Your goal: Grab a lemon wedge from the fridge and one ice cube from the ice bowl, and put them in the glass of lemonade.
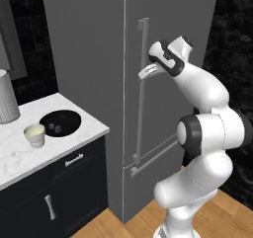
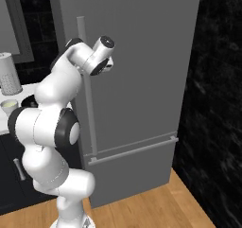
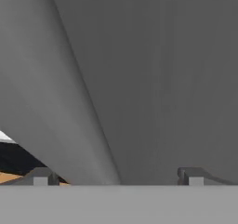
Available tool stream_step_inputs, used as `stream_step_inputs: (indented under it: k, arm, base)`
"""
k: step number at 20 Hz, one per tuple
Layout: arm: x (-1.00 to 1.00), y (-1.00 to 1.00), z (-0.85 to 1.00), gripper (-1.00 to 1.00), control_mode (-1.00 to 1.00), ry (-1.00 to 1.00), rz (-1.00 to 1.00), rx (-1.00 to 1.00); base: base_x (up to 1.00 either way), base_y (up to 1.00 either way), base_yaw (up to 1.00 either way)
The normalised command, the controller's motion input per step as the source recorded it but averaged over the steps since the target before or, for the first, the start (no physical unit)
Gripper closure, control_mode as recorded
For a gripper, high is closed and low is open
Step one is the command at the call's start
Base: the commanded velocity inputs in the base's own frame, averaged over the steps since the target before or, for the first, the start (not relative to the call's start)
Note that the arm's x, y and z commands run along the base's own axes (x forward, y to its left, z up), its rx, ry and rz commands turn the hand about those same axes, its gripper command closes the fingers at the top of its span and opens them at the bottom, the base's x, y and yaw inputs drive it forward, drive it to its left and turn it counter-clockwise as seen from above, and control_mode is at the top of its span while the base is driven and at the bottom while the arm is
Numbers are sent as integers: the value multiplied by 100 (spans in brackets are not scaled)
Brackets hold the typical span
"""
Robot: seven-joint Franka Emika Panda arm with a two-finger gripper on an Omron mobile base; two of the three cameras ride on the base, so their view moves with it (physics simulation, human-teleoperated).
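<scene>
1. Dark tiled walls and a wooden floor framed the kitchen, with the tall grey fridge (image 1: 99,84) shut beside the marble desk (image 1: 15,153).
2. At the fridge's long vertical handle (image 1: 142,84), the pincer (image 1: 148,72) stood wide, its fingers (image 3: 42,176) set either side of the bar, which ran up between them in the hand view; whether they touched it I could not tell.
3. My judgement: the first step was in hand, opening the fridge to reach the lemon wedge, which would lie behind the closed door.
4. Next, I judge, the jaws needed to clamp on the bar, then pull outward along the door's swing without slipping off.
5. Left of the fridge on the desk sat the ice bowl (image 1: 60,122), holding a couple of small pale cubes (image 1: 55,128).
6. Just beside the bowl, on its side away from the fridge, stood the glass of lemonade (image 1: 35,135), filled with pale yellow-green liquid.
7. Farther from the fridge rose a tall perforated cylinder (image 1: 7,102); its contents were hidden.
</scene>
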Motion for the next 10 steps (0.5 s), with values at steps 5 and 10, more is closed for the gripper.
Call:
stream_step_inputs:
  k: [5, 10]
  arm:
    - [2, 0, -44, -100, -100, -17, 0, 16]
    - [2, 10, -15, -100, -100, -7, 0, 8]
  base:
    - [0, 0, 0]
    - [0, 0, 0]
